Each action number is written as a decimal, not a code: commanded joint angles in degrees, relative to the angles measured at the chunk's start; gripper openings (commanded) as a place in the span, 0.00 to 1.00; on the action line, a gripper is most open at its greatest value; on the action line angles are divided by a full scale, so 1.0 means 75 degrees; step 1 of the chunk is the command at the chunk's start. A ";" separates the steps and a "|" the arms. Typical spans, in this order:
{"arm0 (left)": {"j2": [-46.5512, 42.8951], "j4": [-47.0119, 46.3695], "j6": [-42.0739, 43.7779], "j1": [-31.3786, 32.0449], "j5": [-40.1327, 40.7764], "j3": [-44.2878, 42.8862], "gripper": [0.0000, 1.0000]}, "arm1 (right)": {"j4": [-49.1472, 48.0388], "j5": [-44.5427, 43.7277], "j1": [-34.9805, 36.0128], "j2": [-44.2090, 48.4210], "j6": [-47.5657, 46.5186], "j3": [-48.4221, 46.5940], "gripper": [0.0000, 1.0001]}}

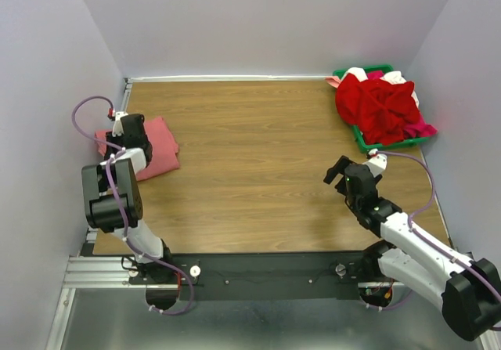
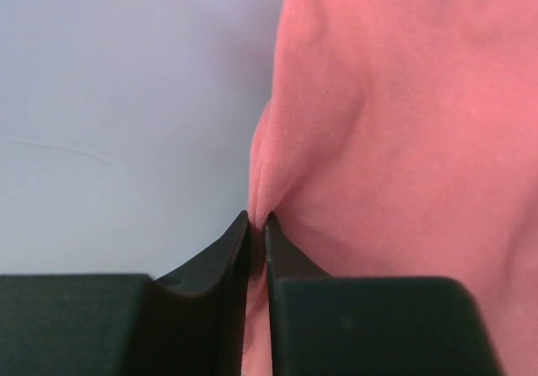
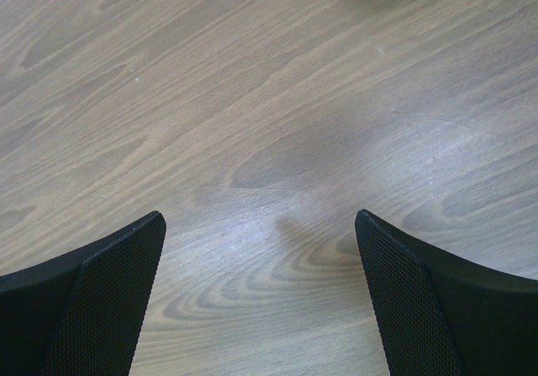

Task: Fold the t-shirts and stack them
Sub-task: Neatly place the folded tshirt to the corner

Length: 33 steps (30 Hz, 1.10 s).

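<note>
Shirt [image 1: 159, 148], pink and folded to a rough rectangle, lies at the far left edge of the table [image 1: 258, 154], close against the wall [image 1: 47, 92]. That spot reads as the stacking place: it is out of the middle, so the bare wood in the centre is free for spreading the next one. The left gripper [image 2: 258, 225] sits low on the wall side of it. The left wrist view shows its jaws pressed together on a thin ridge of pink cloth, with the pale wall just beyond. Pinching the fold at its edge looks like a way to tug the shirt square or shift it into place, though I cannot tell which.

Right of centre, the right gripper [image 3: 261, 225] hovers over bare wood with its fingers [image 3: 109, 292] wide apart and nothing between them. Held empty and pointed toward the far left, away from the basket, it seems ready to fetch more.

In the far right corner sits a green basket [image 1: 362, 137] holding a heap [image 1: 383, 103] of unfolded shirts, red on top. As I read it, one shirt is done and the heap is yet to be folded. The red one, being uppermost, is the likely next pick.
</note>
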<state>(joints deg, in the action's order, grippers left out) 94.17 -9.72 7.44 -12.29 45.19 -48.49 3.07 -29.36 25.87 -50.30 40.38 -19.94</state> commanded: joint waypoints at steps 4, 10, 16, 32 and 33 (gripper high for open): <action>0.1108 0.0955 -0.1320 -0.0154 0.1661 -0.1222 0.32 | -0.0222 -0.0280 -0.0027 0.0191 -0.0075 0.0105 1.00; 0.0605 0.1283 -0.1683 -0.0154 0.1277 -0.1842 0.98 | -0.0234 -0.0245 -0.0027 0.0121 -0.0075 0.0093 1.00; -0.0379 0.1635 -0.1883 0.0546 0.0585 -0.2065 0.98 | -0.0234 -0.0175 -0.0039 0.0121 -0.0099 0.0093 1.00; 0.1576 0.2924 -0.4367 0.2893 -0.1796 -0.4293 0.98 | -0.0210 0.0106 -0.0039 0.0239 -0.0204 0.0151 1.00; 0.1681 0.2924 -0.4425 0.2916 -0.1772 -0.4177 0.98 | -0.0222 0.0130 -0.0039 0.0238 -0.0204 0.0163 1.00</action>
<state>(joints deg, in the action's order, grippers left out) 104.18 10.46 -21.17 8.16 34.54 -81.28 2.59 -28.84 25.85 -48.69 39.38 -19.59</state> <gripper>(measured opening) 0.983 0.998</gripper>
